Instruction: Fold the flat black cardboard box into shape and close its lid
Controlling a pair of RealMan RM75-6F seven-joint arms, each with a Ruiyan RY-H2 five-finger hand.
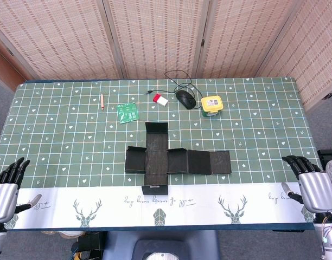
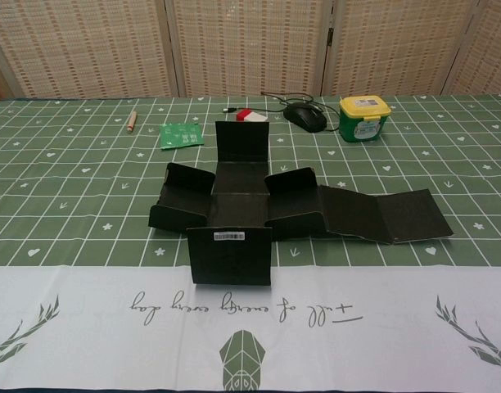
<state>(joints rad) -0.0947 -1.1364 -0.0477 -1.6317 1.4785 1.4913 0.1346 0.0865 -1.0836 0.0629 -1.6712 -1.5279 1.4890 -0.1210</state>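
The black cardboard box lies unfolded in a cross shape at the middle of the table, its flaps partly raised. In the chest view the black cardboard box shows a front flap with a white barcode label standing up, and a long lid panel stretching to the right. My left hand hovers at the table's left front edge, fingers apart and holding nothing. My right hand hovers at the right front edge, also holding nothing. Both hands are far from the box and appear only in the head view.
Behind the box lie a green packet, a red-and-white small item, a black computer mouse with its cable, and a yellow-lidded tub. A wooden stick lies at the back left. A folding screen stands behind the table.
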